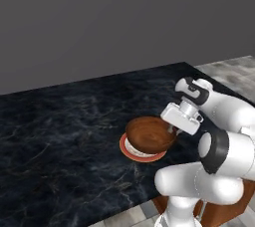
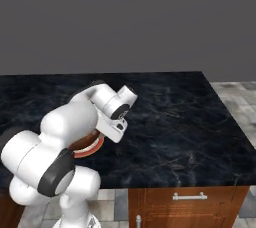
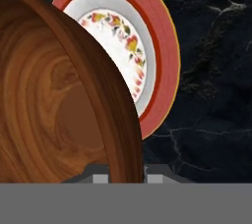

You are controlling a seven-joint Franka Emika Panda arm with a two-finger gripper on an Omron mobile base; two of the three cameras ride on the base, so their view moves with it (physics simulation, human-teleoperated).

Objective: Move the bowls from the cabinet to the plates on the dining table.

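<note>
The brown bowl (image 1: 149, 135), wood-grained and glossy, sits at the centre of the left base view, directly over the red-rimmed plate (image 1: 130, 152) — only a crescent of the plate's rim and white centre shows at the bowl's lower left. Whether bowl and plate touch cannot be told. The gripper (image 1: 173, 130) meets the bowl at its right edge, and its jaws are clenched on the rim. In the hand view the bowl (image 3: 54, 105) takes up the left half of the frame, its wall running down between the two fingertips (image 3: 101, 178) at the bottom edge; the plate (image 3: 157, 46) lies behind it at upper centre, with a flowered white middle. The plate rests on the black marbled table (image 1: 55, 136), which spans the middle band of each base view. In the right base view the arm covers most of the bowl — a strip of plate (image 2: 95, 147) shows at centre left.
</note>
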